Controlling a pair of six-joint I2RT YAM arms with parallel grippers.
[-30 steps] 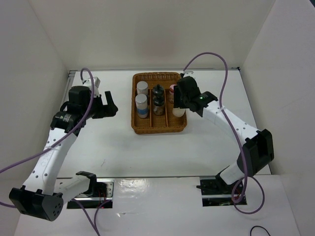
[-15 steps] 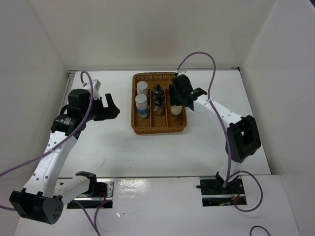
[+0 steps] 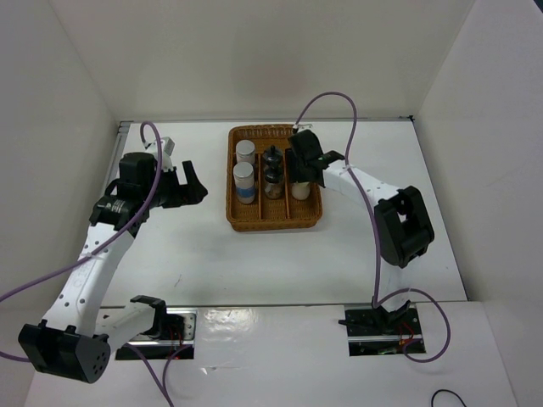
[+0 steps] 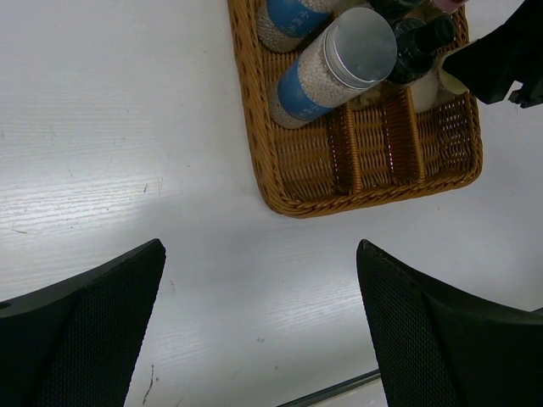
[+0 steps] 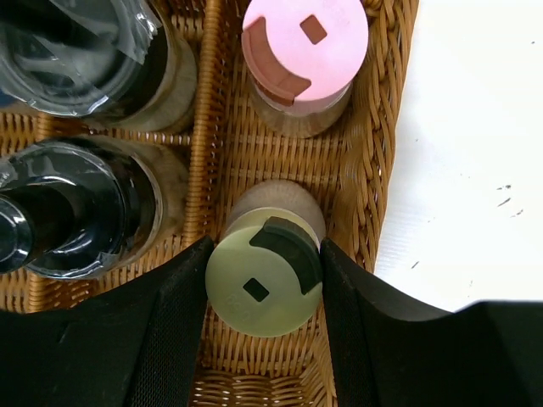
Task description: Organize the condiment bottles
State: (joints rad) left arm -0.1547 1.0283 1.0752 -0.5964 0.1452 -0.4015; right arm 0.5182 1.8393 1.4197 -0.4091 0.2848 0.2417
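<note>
The white table [image 3: 254, 254] runs broad and smooth around my two arms, with open board beneath my left pincer [image 4: 259, 254], which hangs spread wide and holds nothing. Ahead and to the right of that pincer sits the woven wicker basket [image 4: 280, 199], rectangular and split by dividers into three lanes. My right pincer [image 5: 265, 288] is down in the right-hand lane. Its black fingers [image 5: 170, 331] press both sides of the pale-yellow-capped shaker [image 5: 254, 297], a tight fit between divider and outer wall. Just ahead of it in the same lane stands the pink-capped shaker [image 5: 305, 47], its round cap pierced by a small square hole. Left of the pincer, across the divider, are two clear dark-capped shakers [image 5: 76, 212]. Farthest left, two silver-lidded shakers [image 4: 339, 59] carry blue labels, their print too small to read.
</note>
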